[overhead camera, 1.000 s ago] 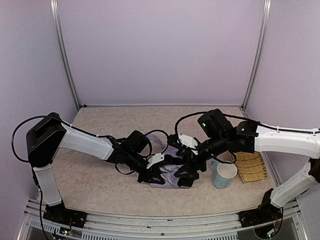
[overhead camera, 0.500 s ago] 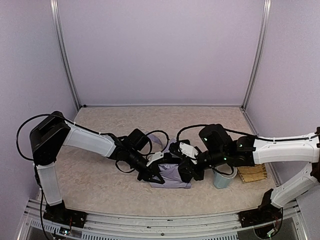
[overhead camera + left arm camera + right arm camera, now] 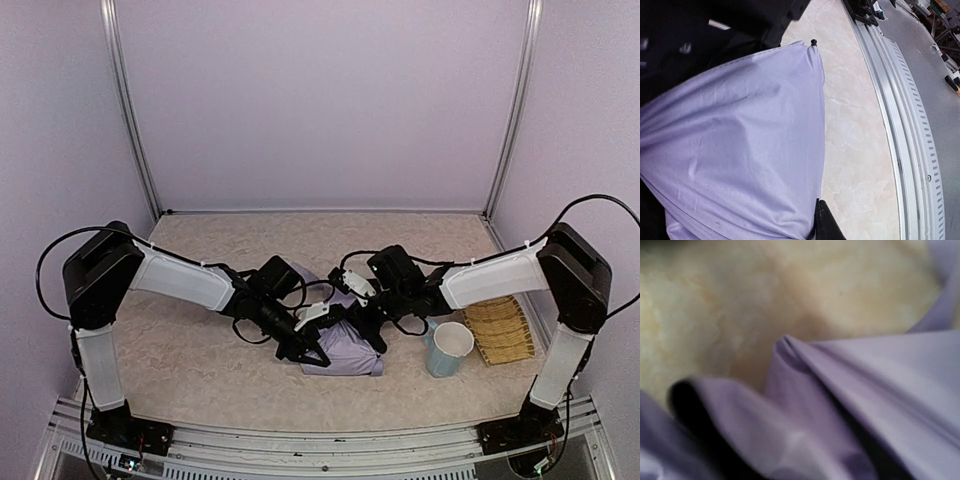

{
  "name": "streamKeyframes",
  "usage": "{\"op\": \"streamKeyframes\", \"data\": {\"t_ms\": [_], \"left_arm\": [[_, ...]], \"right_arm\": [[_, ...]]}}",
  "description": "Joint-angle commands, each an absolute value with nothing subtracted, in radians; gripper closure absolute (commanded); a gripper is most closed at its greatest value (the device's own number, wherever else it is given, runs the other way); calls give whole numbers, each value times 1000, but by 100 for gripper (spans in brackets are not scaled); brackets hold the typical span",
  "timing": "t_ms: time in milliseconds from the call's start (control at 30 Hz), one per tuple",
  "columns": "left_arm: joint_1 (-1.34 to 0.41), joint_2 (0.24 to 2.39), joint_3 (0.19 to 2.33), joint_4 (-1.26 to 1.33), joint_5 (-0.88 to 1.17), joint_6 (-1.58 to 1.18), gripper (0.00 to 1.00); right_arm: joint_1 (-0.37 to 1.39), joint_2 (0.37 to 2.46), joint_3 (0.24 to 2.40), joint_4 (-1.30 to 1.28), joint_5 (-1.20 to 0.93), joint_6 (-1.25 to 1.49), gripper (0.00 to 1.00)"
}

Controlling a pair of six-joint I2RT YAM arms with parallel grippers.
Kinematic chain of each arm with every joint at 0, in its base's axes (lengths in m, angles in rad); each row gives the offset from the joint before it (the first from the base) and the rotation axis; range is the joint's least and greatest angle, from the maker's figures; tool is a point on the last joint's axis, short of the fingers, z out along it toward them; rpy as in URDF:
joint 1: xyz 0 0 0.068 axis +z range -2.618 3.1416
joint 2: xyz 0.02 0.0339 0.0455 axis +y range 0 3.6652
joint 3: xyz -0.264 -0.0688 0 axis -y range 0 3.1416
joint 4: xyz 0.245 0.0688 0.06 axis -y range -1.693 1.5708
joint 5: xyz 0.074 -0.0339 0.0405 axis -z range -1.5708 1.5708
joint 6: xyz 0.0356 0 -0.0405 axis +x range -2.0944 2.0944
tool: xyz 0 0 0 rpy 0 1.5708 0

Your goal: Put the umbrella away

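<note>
The left jaws are pressing nearly closed on the left edge of the umbrella (image 3: 345, 348), and a fold of its lavender-grey cloth is running between them. In the left wrist view, 1 black fingertip (image 3: 823, 227) is showing at the bottom, touching the cloth, which is filling most of that view (image 3: 740, 150). A small black rib tip (image 3: 813, 42) is sticking out at the corner of the cloth.

The right jaws are sitting fully closed at the upper right part of the umbrella. Whether any cloth is caught in them cannot be told, because the right wrist view is showing only blurred folds of cloth (image 3: 865, 380) with a dark hollow between them.

The umbrella is lying crumpled, low and loose, on the tabletop (image 3: 200, 370) near the middle, between the 2 arms. The left arm (image 3: 180, 285) is reaching in from the left and the right arm (image 3: 490, 280) from the right, both low over the cloth.

A pale blue cup (image 3: 450, 350) is standing upright to the right of the umbrella, apart from it. A woven mat (image 3: 503, 325) is lying flat just beside the cup, further right. A metal rail (image 3: 900, 150) is running along the near edge of the tabletop.
</note>
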State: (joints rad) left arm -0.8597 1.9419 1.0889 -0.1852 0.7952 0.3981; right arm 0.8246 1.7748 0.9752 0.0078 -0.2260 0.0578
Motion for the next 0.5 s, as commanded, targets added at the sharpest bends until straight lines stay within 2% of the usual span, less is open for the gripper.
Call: {"op": "streamKeyframes", "data": {"t_ms": [0,200,333,467], "left_arm": [[-873,1972,1032,-342,657,391,82],[-884,1787,920,-142,423,346,60],[-956,1568,790,48,268,410,46],[-1025,1350,614,237,289,571,32]], "right_arm": [[795,1886,1021,12,-164,146,100],[811,1973,976,13,-264,149,100],[836,2021,975,-13,-266,117,100],[840,2022,953,18,-298,99,100]]}}
